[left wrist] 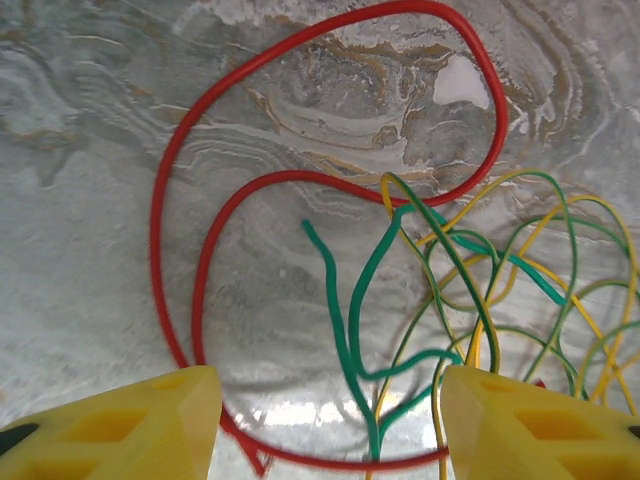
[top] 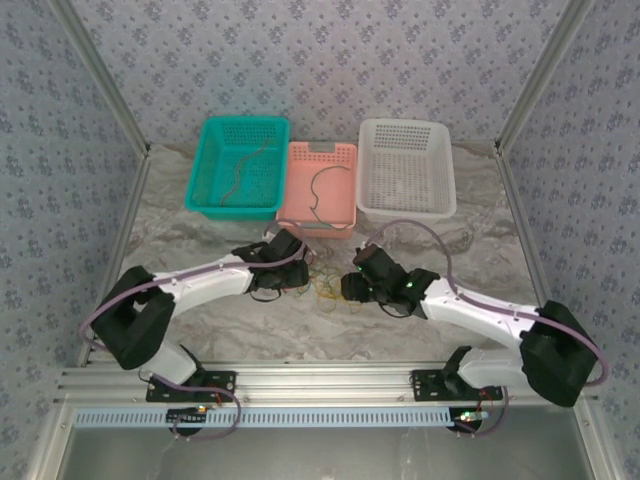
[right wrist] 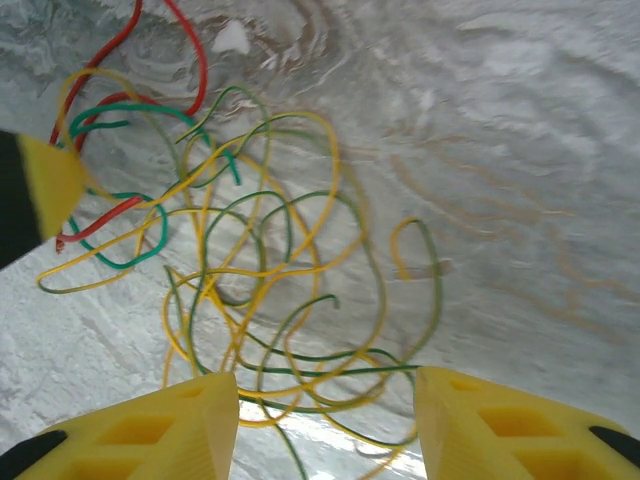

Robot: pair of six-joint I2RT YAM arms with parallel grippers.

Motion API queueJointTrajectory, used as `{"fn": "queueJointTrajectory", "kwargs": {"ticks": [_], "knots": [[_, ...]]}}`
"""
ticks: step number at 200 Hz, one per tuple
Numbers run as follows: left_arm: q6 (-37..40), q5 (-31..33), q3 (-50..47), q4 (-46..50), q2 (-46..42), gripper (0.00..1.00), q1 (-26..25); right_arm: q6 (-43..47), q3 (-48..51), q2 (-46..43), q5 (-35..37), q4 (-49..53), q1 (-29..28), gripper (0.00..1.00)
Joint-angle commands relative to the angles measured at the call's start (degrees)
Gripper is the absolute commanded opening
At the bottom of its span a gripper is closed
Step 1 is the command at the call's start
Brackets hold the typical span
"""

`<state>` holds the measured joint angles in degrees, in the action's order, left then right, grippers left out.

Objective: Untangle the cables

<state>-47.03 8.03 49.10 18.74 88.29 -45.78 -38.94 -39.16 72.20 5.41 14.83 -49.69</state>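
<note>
Cables (right wrist: 255, 272) tangled between left end effector (left wrist: 325, 430), right end effector (right wrist: 327, 425); jaws apart.

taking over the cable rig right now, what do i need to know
Left claw: open, low over the red cable loop and green cable, holding nothing.
Right claw: open over the yellow-green tangle, holding nothing.
Done: one dark cable lies in the teal basket, a second dark cable in the pink basket.
Left to do: red, green and yellow cables are knotted together on the table between the claws.
</note>
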Motion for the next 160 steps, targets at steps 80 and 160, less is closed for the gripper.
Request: {"fn": "queueJointTrajectory", "kwargs": {"ticks": [80,160], "knots": [[-2.72,2.72,-6.22,-7.17,-5.64,0.00,-0.31,-4.10,-5.75,18.06,0.22,-9.74,-3.90,0.13],[-1.92,8.14,-8.75,7.77,-28.35,0.00,6.00,-0.91,7.21,-8.10,3.09,2.07,12.32,0.00]]}}
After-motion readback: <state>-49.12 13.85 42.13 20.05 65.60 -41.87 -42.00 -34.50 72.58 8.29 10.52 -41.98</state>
